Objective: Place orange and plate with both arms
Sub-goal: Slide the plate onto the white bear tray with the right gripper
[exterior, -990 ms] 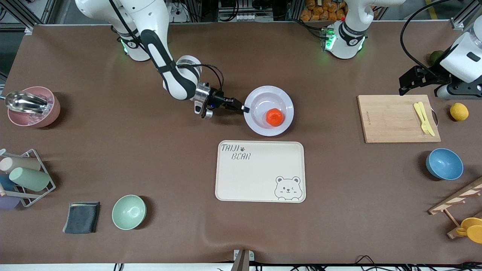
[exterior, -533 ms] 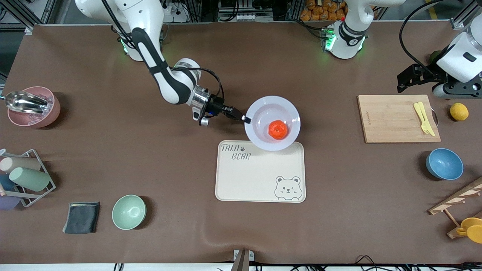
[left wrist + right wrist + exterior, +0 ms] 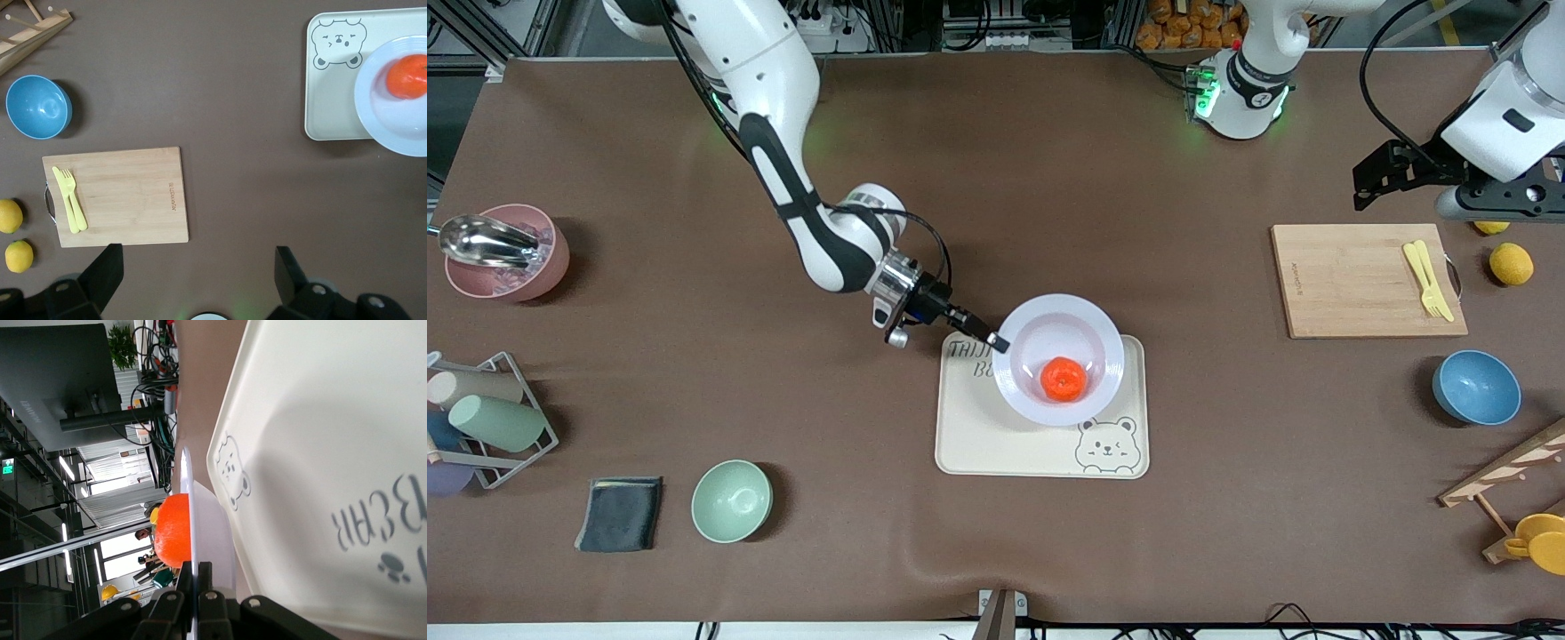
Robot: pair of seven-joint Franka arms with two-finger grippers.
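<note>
The orange sits in the well of the plate, a little off centre toward the front camera. The plate is up in the air over the cream bear tray, covering part of the printed lettering; in the right wrist view there is clear space between the plate's underside and the tray's surface. The right gripper is clamped on the plate's rim at the edge toward the right arm's end of the desk, one finger above the rim and one below.

To my eye this is the carrying step, with the orange already on board and the plate not yet set down. What's left seems to be a slow, level descent onto the tray, then letting go of the rim and backing out sideways. Held by one edge only, the plate could tip and roll the fruit if lowered quickly.

The left gripper waits with its fingers spread wide and nothing between them, above the bare desk beside the wooden cutting board, which carries a yellow fork.
</note>
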